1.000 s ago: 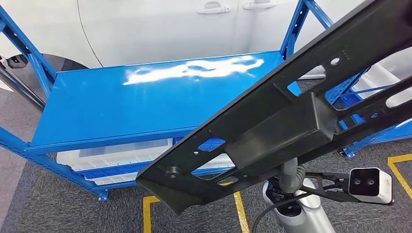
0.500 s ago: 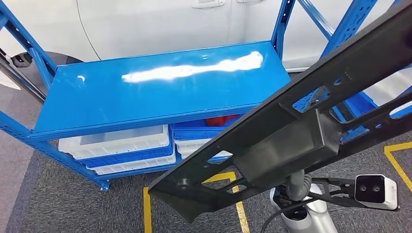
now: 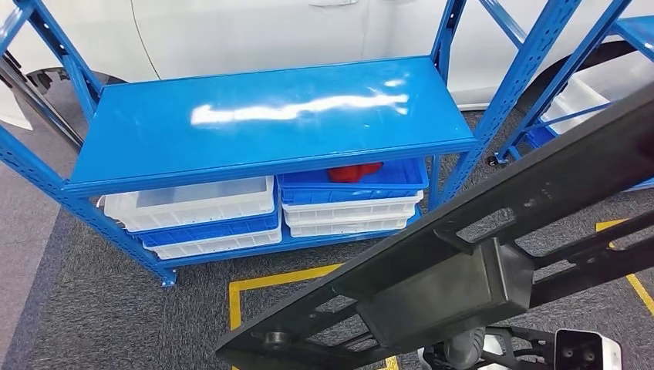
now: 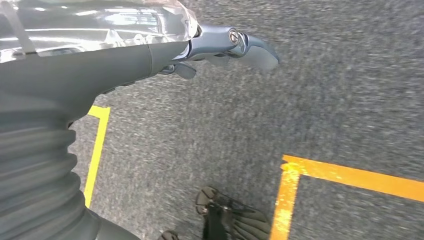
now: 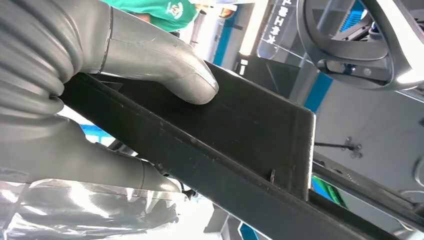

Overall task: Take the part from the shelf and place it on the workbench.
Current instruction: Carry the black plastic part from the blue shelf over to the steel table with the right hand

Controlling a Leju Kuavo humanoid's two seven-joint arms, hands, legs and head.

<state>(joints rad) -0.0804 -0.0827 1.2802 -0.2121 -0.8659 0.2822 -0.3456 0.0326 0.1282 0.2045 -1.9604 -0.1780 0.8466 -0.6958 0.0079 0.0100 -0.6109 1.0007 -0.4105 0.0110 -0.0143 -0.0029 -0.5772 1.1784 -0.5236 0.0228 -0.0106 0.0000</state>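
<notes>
Part (image 5: 240, 150) gripped in right hand (image 5: 125, 65).

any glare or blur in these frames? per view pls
Head view: a white glare streak runs along the blue shelf top; the black part is sharp but cropped at the frame edges. Left wrist view: the carpet looks smeared, and the left hand is fairly sharp. Right wrist view: the right hand on the part is sharp, with blown-out bright patches behind.
</notes>
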